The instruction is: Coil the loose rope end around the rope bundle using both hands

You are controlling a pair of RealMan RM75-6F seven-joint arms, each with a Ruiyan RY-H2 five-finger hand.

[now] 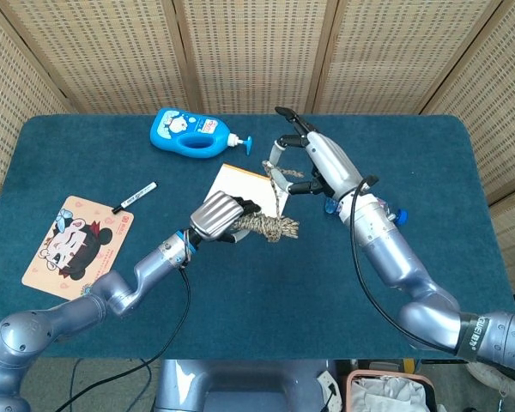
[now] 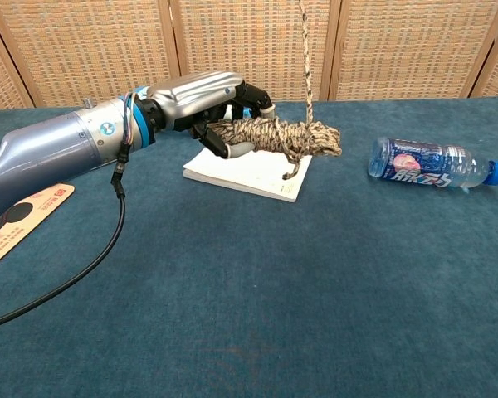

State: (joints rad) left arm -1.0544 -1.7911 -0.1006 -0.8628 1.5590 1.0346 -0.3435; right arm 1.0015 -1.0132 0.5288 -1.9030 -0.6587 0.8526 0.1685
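Rope bundle (image 2: 278,137) sits gripped in the left robot hand (image 1: 216,216), hovering just above the notepad (image 2: 249,170) near the worktop's (image 1: 86,154) middle. At its one o'clock, the right robot hand (image 1: 313,163) pinches the loose rope end (image 2: 305,58) taut overhead. Best to keep tension and circle close around the bundle, laying turns side by side. Blue cloth covers the worktop; woven screens (image 1: 240,51) stand behind.

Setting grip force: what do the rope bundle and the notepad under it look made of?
Rope bundle: seemingly twisted natural or cotton fibre, matte, mottled beige and dark strands, fuzzy surface. Notepad: paper, matte cream cover, stacked page edges showing along its side.
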